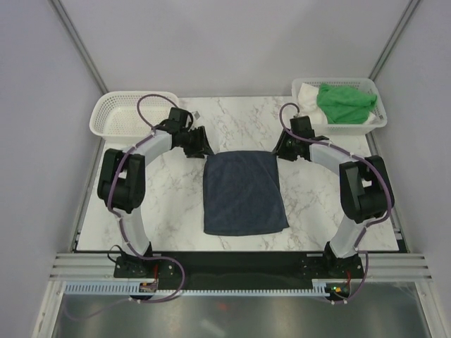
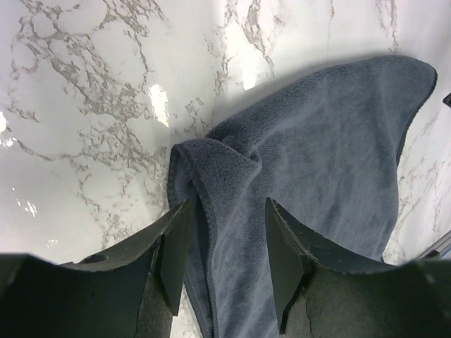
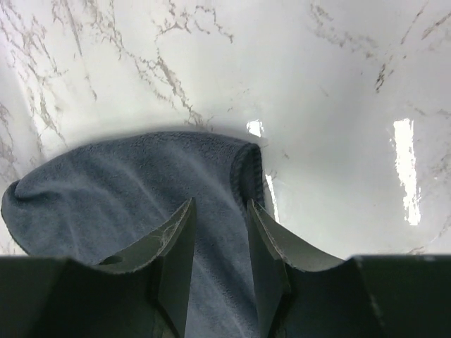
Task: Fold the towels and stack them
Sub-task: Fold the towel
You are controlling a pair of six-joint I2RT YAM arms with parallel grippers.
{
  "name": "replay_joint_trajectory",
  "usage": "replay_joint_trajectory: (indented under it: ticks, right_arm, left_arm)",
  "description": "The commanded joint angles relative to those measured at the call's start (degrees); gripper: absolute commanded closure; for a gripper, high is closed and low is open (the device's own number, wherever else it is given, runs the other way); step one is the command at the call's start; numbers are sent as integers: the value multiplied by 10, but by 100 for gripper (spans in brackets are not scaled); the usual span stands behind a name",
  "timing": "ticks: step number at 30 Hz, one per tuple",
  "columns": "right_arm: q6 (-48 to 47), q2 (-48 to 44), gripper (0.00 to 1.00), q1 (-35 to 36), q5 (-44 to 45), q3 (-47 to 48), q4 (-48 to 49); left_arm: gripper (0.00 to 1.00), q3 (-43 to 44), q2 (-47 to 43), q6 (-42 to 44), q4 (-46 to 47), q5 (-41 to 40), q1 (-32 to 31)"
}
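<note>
The dark navy towel (image 1: 243, 191) lies folded flat in the middle of the marble table. My left gripper (image 1: 204, 151) is at its far left corner and my right gripper (image 1: 280, 153) at its far right corner. In the left wrist view the left gripper (image 2: 227, 204) is open, with the rumpled navy corner (image 2: 211, 165) lying between the jaws. In the right wrist view the right gripper (image 3: 220, 204) is open, a little narrower, straddling the navy towel's corner (image 3: 243, 165). The green towel (image 1: 345, 103) and the white towel (image 1: 306, 92) sit in the back right basket.
A white mesh basket (image 1: 378, 121) at the back right holds the green and white towels. A second white mesh basket (image 1: 121, 116) stands at the back left with nothing in it. Grey walls close in the table on three sides.
</note>
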Motion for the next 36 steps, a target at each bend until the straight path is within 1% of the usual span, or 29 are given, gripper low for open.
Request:
replay_joint_trajectory:
  ticks: [1,8,12,17,19,22,23,25,26,27,28,29,30,31,32,36]
  right_arm:
    - [-14,13,57,-7,2,27,22]
    - [-5,43,57,-8,-7,38,29]
    - [11,51,57,-8,-16,33,49]
    - [20,62,57,-8,-16,36,60]
    - [20,67,57,-8,-13,40,60]
    - [18,73,61,-9,-11,46,60]
    - [18,74,62,-10,-11,47,60]
    - [18,77,67,-10,-11,51,60]
    - [17,78,73,-11,-10,51,60]
    - [15,77,77,-12,-8,52,60]
    - [12,79,85,-13,-7,52,59]
    - [11,79,90,-16,-6,52,60]
    - [10,79,94,-18,-6,51,60]
    - [9,79,98,-20,-7,50,60]
    - [7,80,100,-23,-6,50,59]
    - [1,80,100,-28,-10,48,59]
  left_arm:
    - [46,27,22,11,15,26,4]
    - [45,38,39,2,18,29,4]
    - [44,35,45,-9,42,40,5]
    - [44,36,59,-18,49,47,4]
    - [45,38,63,-21,52,50,4]
    - [50,43,67,-23,53,44,5]
    - [50,43,67,-24,53,42,4]
    - [57,45,67,-24,53,39,4]
    - [61,45,67,-24,53,37,4]
    - [70,47,67,-24,53,34,5]
    - [76,47,67,-23,52,29,4]
    - [81,48,65,-21,51,27,5]
    - [93,49,65,-19,50,17,5]
    - [98,50,63,-12,49,12,4]
    - [98,54,62,-9,41,6,5]
    - [98,59,56,12,24,-44,7]
